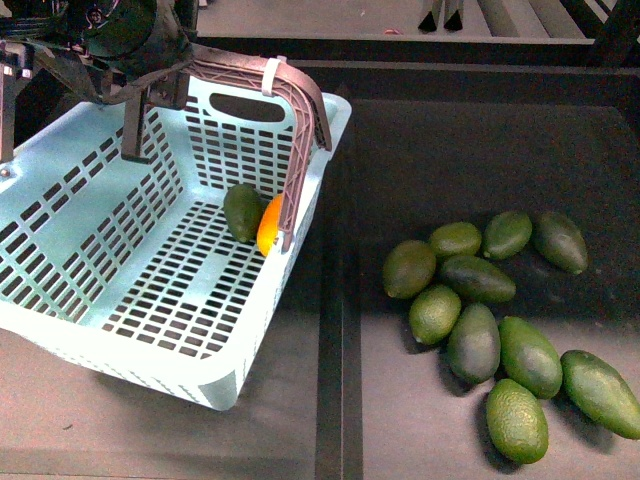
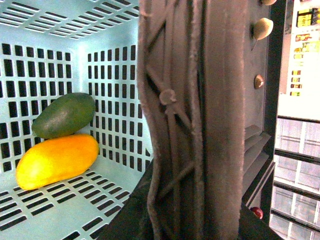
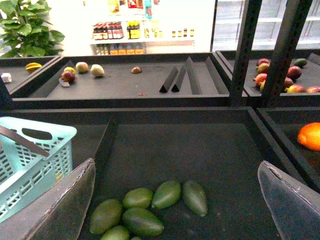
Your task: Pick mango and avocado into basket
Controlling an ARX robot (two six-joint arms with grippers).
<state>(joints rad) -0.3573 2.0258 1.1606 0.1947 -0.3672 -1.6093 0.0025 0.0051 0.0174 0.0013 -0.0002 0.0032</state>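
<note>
Already the mango (image 1: 268,227) and the avocado (image 1: 242,211) lie touching each other on the slotted floor of the basket (image 1: 110,330), pressed into the corner by the far wall, partly behind the brown handle (image 1: 300,150). In the front view the mango is partly covered by that handle, much of it still showing. The left wrist view shows both fruits whole, the avocado (image 2: 64,115) resting against the mango (image 2: 56,160).

The left end effector (image 1: 135,75) hangs over the basket's far left rim, well apart from the two fruits; its fingers are cut off and dark, and the left wrist view is filled by the handle (image 2: 200,120), so I cannot tell how far it is open. The right end effector (image 3: 175,200) stands wide open and holds nothing, its two fingers (image 3: 67,205) spread above a pile of avocados (image 3: 150,205) on the dark table (image 3: 200,150), the basket (image 3: 35,160) off to one side.
</note>
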